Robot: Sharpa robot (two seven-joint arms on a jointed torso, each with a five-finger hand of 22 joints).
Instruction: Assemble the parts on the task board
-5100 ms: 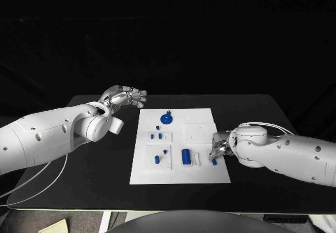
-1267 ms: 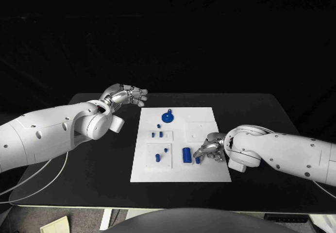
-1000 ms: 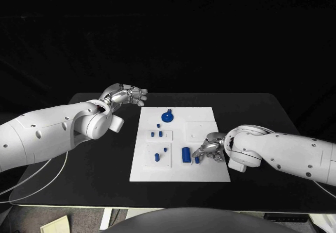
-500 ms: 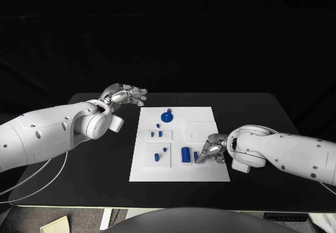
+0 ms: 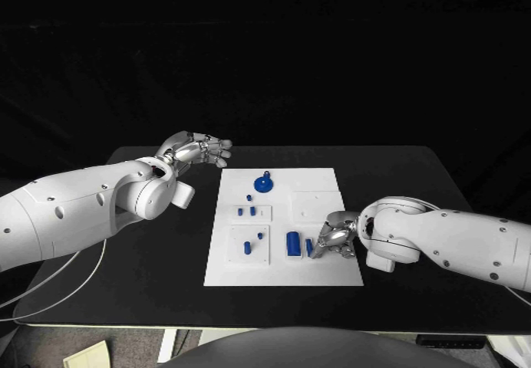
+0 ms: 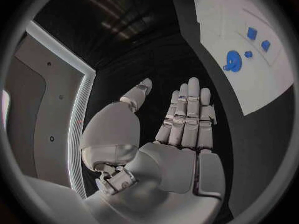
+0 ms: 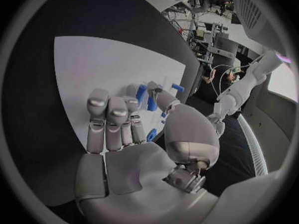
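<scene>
The white task board [image 5: 332, 184] lies mid-table. My right hand [image 5: 335, 238] rests low over its right side, thumb and fingertips pinching a small blue peg [image 5: 310, 247] that stands just right of the upright blue cylinder [image 5: 293, 243]. In the right wrist view the peg [image 7: 142, 91] sits between fingertip and thumb of that hand [image 7: 134, 134]. A round blue part [image 5: 263, 184] lies at the board's far end, with small blue pegs [image 5: 245, 211] in a left-side plate. My left hand [image 5: 197, 149] hovers beyond the board's far left corner, fingers [image 6: 187, 109] straight, holding nothing.
Two more blue pegs [image 5: 252, 241] stand in the near-left plate of the board. A bare white square plate [image 5: 312, 205] sits right of centre. The black table [image 5: 410, 176] runs around the board on all sides.
My right hand has carried the small peg from the board's right edge leftward to beside the cylinder; over the last half second it has barely shifted. The left hand has stayed still.
</scene>
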